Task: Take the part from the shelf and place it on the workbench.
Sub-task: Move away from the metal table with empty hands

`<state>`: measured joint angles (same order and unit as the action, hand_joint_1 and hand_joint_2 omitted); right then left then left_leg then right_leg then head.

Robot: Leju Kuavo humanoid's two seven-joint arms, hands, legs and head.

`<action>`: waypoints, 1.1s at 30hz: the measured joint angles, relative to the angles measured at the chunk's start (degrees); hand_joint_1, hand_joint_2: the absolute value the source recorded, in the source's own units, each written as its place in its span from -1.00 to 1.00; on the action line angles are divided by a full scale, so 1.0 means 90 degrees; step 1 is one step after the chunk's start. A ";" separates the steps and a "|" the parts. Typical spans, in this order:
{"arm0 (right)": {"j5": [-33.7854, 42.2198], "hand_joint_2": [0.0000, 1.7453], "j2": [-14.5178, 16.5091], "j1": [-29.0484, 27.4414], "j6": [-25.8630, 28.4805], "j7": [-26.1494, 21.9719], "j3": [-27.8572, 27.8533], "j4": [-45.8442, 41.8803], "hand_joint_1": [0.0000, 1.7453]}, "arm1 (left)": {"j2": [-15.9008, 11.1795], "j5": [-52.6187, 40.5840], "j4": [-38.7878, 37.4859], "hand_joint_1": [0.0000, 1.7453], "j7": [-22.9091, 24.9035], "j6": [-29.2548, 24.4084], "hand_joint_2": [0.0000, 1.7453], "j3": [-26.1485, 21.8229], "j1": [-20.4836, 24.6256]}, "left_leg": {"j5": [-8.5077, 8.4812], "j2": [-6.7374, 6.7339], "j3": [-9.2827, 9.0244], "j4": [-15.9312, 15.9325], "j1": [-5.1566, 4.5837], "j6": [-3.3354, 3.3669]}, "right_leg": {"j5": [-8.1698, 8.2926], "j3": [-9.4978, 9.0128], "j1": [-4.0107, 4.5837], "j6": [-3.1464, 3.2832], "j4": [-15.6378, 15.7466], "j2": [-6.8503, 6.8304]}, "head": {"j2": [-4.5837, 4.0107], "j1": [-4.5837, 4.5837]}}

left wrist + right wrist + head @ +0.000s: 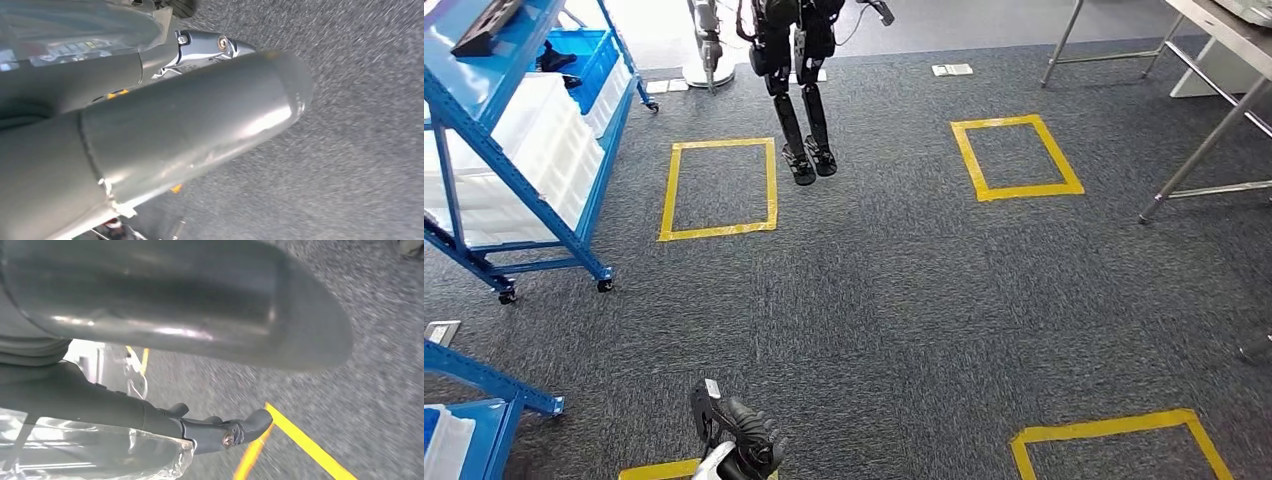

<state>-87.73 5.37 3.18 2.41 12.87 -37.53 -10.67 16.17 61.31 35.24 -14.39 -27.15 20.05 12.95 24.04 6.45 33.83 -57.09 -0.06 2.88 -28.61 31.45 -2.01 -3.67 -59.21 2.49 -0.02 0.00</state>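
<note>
A blue shelf (574, 225) stands at the left of the head view. A black part (486, 25) lies on its top level, and another dark piece (554, 58) sits in a blue bin behind it. The metal workbench (1224, 30) is at the far right. My left hand (736, 432) hangs low over the carpet, far from the shelf. In the left wrist view the left hand (150, 135) shows its thick grey thumb and straight fingers (210, 46), with nothing between them. My right hand (175, 315) hangs over the carpet, its dark fingers (225, 432) apart from the thumb and holding nothing.
Another robot (804, 110) stands ahead between two yellow tape squares (720, 188) (1016, 157). A third tape square (1114, 440) lies at the near right. White bins (534, 150) fill the shelf's lower levels. A second blue frame (474, 400) stands at the near left.
</note>
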 joint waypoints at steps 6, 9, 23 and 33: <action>-0.0002 -1.00 0.0004 0.0036 -0.0006 0.0012 -0.0002 0.0002 -1.00 | -0.0018 0.0000 0.0001 -1.00 0.0008 0.0001 -1.00 -0.0004 -0.0003 | 0.0170 -0.0149 0.0231 -0.0315 0.0016 -0.0187 | 0.0127 -0.0117 0.0035 0.0287 0.0234 -0.0182 | 0.0000 -0.0023; -0.0009 -1.00 0.0001 0.0009 -0.0008 0.0008 -0.0001 0.0002 -1.00 | -0.0020 0.0000 0.0001 -1.00 0.0015 0.0002 -1.00 -0.0001 -0.0003 | 0.0800 -0.0642 0.0816 -0.1546 0.0032 -0.0244 | 0.0113 -0.0110 0.0100 0.0408 0.0239 -0.0435 | 0.0000 -0.0078; -0.0013 -1.00 0.0004 0.0030 -0.0013 0.0007 0.0000 -0.0005 -1.00 | -0.0010 0.0000 0.0020 -1.00 0.0056 0.0041 -1.00 0.0002 0.0012 | 0.0051 -0.0718 -0.0010 0.0024 -0.0025 0.0110 | -0.0425 0.0170 0.0183 0.0270 -0.0600 -0.0462 | 0.0000 -0.0038; -0.0004 -1.00 0.0001 0.0023 -0.0032 0.0037 -0.0001 0.0003 -1.00 | -0.0008 0.0041 0.0023 -1.00 0.0137 0.0063 -1.00 0.0001 -0.0011 | 0.0065 0.0177 0.0092 -0.0118 -0.0004 -0.0096 | 0.0102 0.0018 0.0052 0.0090 0.0131 0.0057 | 0.0000 0.0003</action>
<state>-87.77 5.38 3.38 2.13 13.21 -37.53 -10.64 16.10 61.68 35.45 -13.16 -26.58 20.06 12.85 24.63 8.04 34.66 -58.15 -0.10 2.01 -27.69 31.61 -1.54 -2.86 -58.03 3.00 -0.02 0.03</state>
